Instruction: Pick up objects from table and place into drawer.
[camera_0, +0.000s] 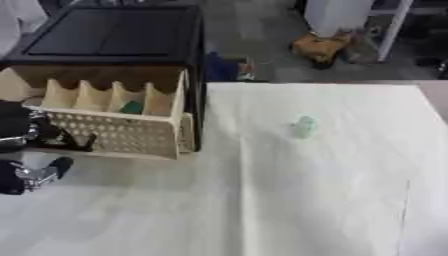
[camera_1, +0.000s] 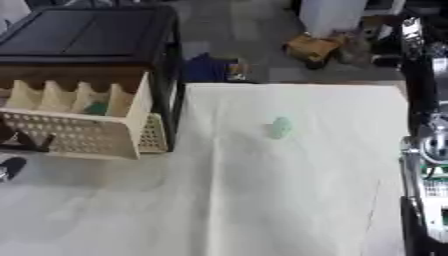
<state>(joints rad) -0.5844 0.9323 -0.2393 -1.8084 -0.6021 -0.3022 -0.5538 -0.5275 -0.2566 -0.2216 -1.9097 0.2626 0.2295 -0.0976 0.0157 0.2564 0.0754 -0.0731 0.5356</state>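
Your left hand (camera_0: 35, 135) has its dark fingers (camera_0: 74, 140) curled against the front wall of the drawer (camera_0: 114, 132), at its left end; you cannot tell whether they actually clamp the wall. The drawer stands pulled out of the black cabinet (camera_0: 109, 35), and a teal thing (camera_0: 132, 106) lies between its dividers. A pale green object (camera_0: 304, 127) rests on the white table (camera_0: 289, 200), well to the right of the drawer. Your right arm (camera_1: 429, 150) shows far right of the drawer; its hand is raised well above the table.
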